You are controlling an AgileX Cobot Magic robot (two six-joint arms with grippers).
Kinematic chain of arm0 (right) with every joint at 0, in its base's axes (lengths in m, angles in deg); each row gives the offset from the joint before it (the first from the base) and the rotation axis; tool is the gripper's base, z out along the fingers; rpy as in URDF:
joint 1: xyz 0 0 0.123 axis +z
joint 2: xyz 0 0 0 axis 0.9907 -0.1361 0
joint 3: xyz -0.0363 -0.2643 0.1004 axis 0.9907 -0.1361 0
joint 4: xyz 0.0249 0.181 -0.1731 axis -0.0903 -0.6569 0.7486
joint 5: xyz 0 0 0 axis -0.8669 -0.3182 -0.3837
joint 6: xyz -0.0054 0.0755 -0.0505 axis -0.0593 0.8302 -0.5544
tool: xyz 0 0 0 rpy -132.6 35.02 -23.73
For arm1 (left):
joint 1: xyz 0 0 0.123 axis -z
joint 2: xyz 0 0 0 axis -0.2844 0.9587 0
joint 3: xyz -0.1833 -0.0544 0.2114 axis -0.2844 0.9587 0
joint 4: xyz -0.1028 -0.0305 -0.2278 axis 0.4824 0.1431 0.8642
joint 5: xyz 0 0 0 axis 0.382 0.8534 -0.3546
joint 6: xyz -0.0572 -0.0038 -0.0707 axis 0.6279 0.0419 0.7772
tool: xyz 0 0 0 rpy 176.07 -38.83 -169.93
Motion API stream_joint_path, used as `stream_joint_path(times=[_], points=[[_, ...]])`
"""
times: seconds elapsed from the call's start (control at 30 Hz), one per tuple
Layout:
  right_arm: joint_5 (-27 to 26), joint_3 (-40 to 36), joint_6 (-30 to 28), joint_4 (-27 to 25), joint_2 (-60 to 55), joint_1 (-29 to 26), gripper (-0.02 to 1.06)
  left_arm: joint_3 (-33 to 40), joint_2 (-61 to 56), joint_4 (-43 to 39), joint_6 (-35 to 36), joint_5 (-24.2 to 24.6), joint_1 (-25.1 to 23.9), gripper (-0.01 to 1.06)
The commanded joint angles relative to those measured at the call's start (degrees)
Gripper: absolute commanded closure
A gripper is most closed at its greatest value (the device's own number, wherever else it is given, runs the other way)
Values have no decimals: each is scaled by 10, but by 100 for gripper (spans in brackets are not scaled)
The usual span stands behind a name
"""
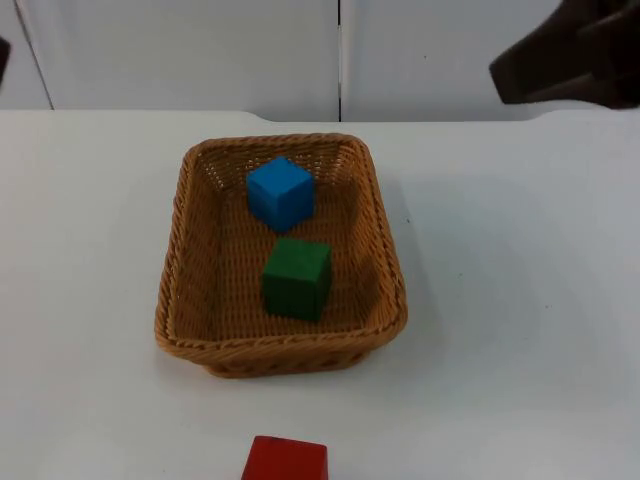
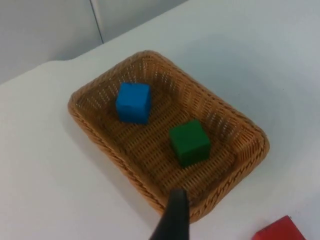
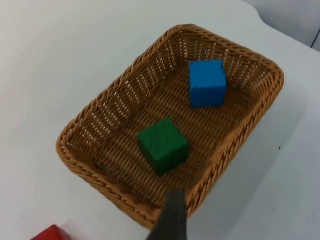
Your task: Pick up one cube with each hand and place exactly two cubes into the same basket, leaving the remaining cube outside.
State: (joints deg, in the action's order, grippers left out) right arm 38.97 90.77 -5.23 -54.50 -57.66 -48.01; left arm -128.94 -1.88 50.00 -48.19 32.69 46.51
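Note:
A woven wicker basket [image 1: 180, 270] stands in the middle of the white table. Inside it, a blue cube [image 1: 280, 192] rests toward the far end and a green cube [image 1: 297, 278] sits closer to the near end; the two are apart. The same pair appears in the left wrist view as blue cube [image 2: 133, 102] and green cube [image 2: 189, 142], and in the right wrist view as blue cube [image 3: 206, 82] and green cube [image 3: 163, 145]. A red cube [image 1: 285, 460] lies outside on the table, at the front edge. My left gripper [image 2: 172, 220] and right gripper [image 3: 170, 217] hover high off to the sides of the basket, holding nothing.
The right arm [image 1: 570, 65] hangs at the far right above the table. A grey partition wall [image 1: 200, 50] closes the back. Bare white table top [image 1: 520, 300] surrounds the basket on both sides.

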Motion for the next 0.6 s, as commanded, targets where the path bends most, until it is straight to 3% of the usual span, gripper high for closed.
stream_joint_path(times=[0.0, 0.37, 0.57], points=[[-6, -25, -6, -10, 31, 3, 33, 1, -28, -3, 5, 12, 0, 30], [-1, -73, -9, -27, 130, 3, 33, 7, -145, -2, 3, 65, 0, 30], [18, -103, -9, -27, 199, 3, 33, 70, -246, 5, 12, 95, 0, 30]])
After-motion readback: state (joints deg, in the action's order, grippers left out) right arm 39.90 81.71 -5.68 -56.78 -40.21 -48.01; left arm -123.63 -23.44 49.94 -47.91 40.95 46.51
